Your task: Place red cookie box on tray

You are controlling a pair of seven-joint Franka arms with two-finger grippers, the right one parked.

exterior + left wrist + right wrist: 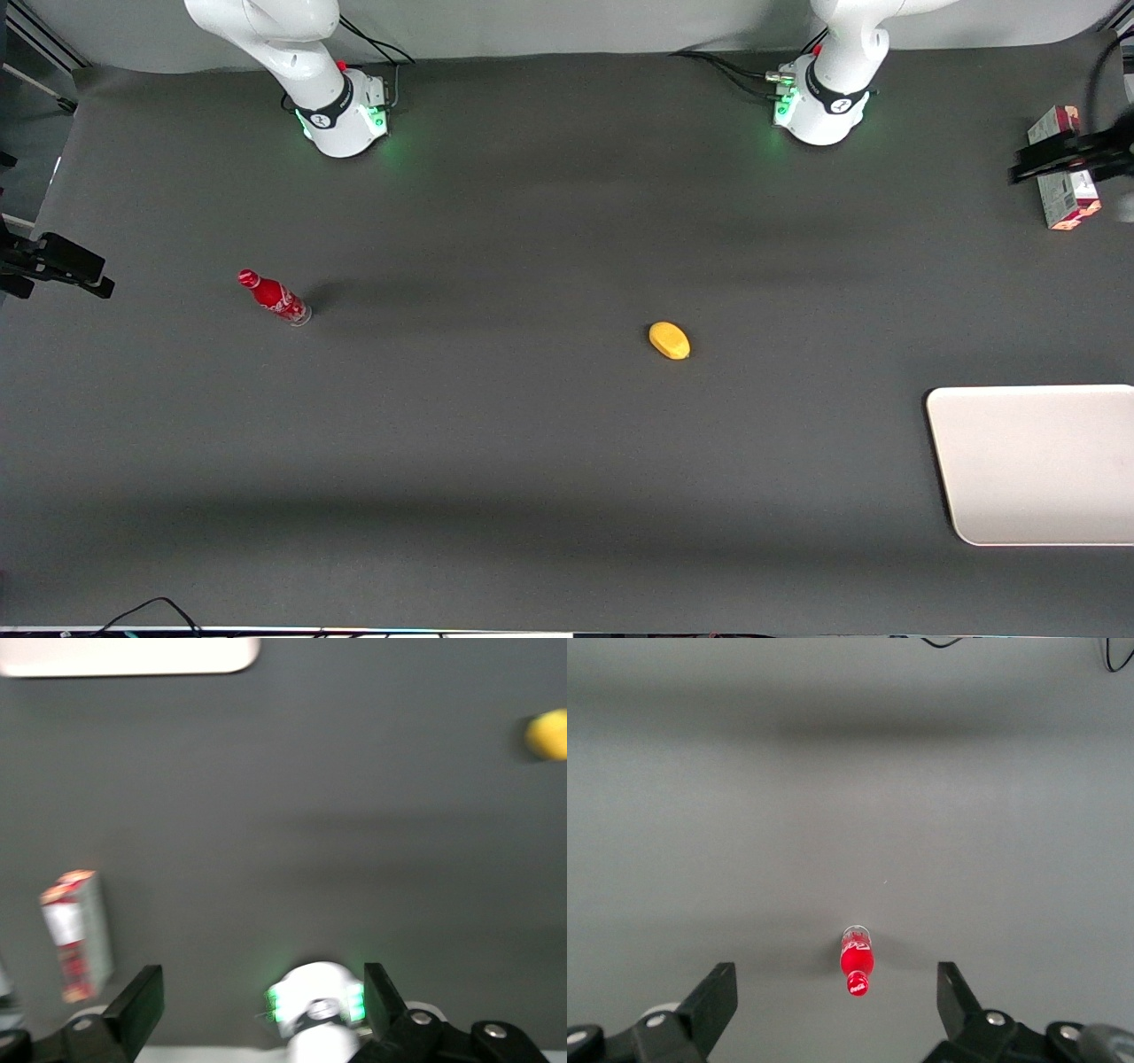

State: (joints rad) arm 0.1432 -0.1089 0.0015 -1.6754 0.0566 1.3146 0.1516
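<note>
The gripper (257, 1010) hung above the dark grey bench (496, 461) with fingers (142, 997) spread wide and empty, just beside the slim red cardboard cookie box (1063, 168), apparently to line up a grasp. The box lay on the bench at the working arm's end. The large off-white rectangular tray (1036, 461) sat at 6 o'clock from it, well apart and unloaded.

Working left arm: base (819, 111) mounted at the tabletop's edge farthest from the front camera, white links rising out of view. Its gripper (264, 1001) is raised above the tabletop near the edge at the working arm's end, pointing down, its two black fingers (137, 1005) spread wide apart with nothing between them.
</note>
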